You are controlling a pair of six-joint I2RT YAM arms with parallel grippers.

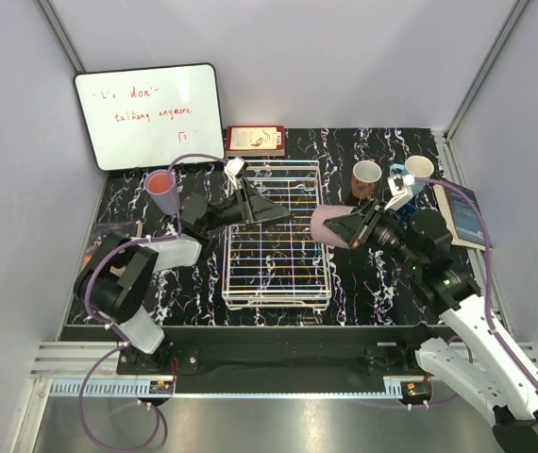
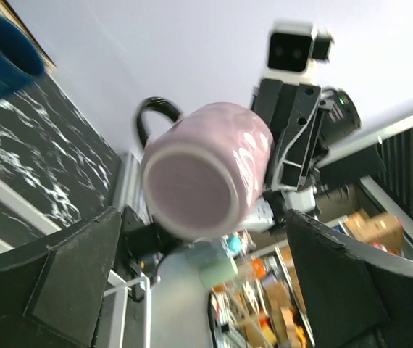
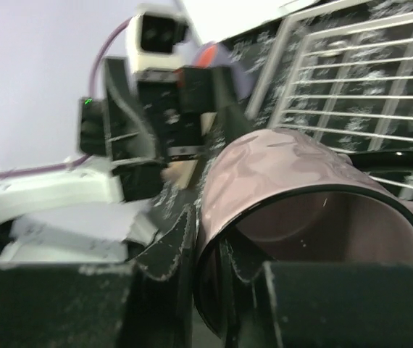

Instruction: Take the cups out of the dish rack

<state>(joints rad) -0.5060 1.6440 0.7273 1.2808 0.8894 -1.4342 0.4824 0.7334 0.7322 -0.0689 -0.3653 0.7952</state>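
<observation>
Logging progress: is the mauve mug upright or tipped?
Tipped: the mauve mug lies sideways in the right pincer, base toward the rack.

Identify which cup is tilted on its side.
The mauve mug, held sideways in the right gripper; the salmon cup, terracotta mug and pale cup stand upright.

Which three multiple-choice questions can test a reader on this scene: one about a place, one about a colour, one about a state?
1. Where does the salmon pink cup stand?
A) on the table, left of the dish rack
B) inside the rack
C) stacked on another cup

2. What colour is the mug in the right gripper?
A) green
B) yellow
C) mauve

3. In what state is the left gripper?
A) shut on a cup
B) open, holding nothing
C) shut on a rack wire

Answers: 1 A, the top view shows it beside the rack; 2 C, both wrist views show mauve; 3 B, its fingers stand wide apart.
</observation>
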